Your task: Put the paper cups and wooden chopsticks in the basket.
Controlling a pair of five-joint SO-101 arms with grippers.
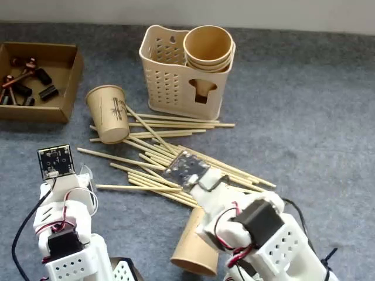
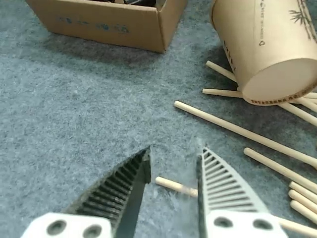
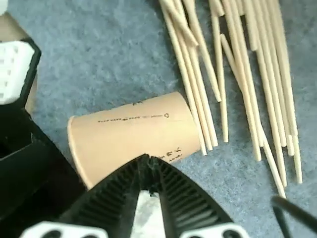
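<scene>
Task is partly done. The cream perforated plastic basket [image 1: 176, 76] stands on the grey carpeted worktop [image 1: 316, 117], and a nested stack of brown paper cups [image 1: 208, 45] sits inside it. All the rest is outside the basket. The bamboo-print paper cup [image 1: 108, 114] lies on its side just beside the basket, toward the open brown cardboard box [image 1: 38, 82]. The plain brown paper cup [image 3: 133, 134] lies on its side well in front of the basket, by the right arm. The heap of pale wooden chopsticks [image 1: 170, 155] is spread in front of the basket, with none loaded as far as I can see.

The left end effector [image 2: 174, 158] is released, jaws apart low over the worktop, with one chopstick end [image 2: 171, 184] lying between them, ungripped. The right end effector [image 3: 148, 161] is clenched on nothing, tips together above the plain cup. Most of the work is left, I'd say: two cups and every chopstick.
</scene>
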